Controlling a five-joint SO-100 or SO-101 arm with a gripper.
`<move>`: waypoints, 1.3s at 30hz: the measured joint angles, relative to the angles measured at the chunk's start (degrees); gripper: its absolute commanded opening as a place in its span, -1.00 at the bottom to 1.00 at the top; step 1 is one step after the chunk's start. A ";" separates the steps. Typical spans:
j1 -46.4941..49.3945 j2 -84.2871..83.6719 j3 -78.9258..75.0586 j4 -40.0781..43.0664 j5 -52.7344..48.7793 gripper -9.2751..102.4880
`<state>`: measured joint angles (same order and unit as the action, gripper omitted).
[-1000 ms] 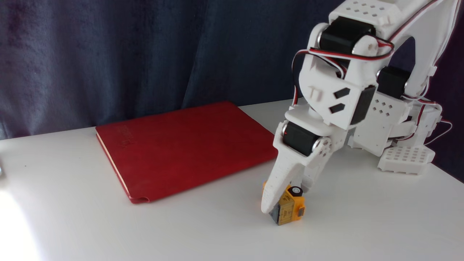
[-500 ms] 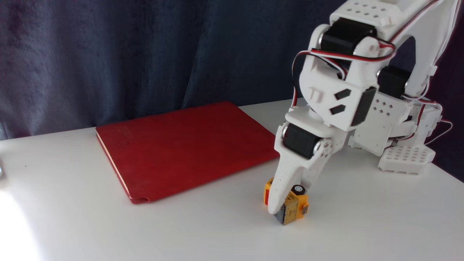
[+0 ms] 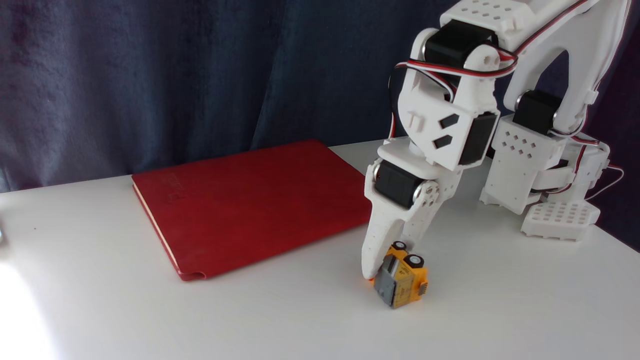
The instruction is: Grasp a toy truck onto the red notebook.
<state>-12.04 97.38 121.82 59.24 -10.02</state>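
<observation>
Truck position is the whole problem right now: the toy truck (image 3: 401, 281) is tipped on its side on the white table (image 3: 300, 320), wheels up, sitting just right of my gripper (image 3: 381, 267) in the fixed view and touching my front finger. Can't tell if I'm actually clamping it. The red notebook (image 3: 250, 200) lies off to the left.

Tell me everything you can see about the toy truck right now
The toy truck is small, boxy and orange-yellow, plastic by its look, with a grey panel facing the camera. It lies tipped over, two black wheels with white hubs pointing up. It rests on the white table, apart from the red notebook. The gripper is down at it, one white finger against its left side.
</observation>
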 measured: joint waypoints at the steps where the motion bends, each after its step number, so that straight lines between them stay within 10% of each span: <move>1: -0.09 0.00 0.00 0.00 0.00 -0.53; 23: 0.09 5.54 5.89 0.79 -0.97 -0.83; 31: 1.58 26.37 1.41 20.48 -6.94 -0.83; 39: 18.11 4.13 -32.96 34.19 -15.82 -0.83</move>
<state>6.06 101.51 88.86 93.43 -25.84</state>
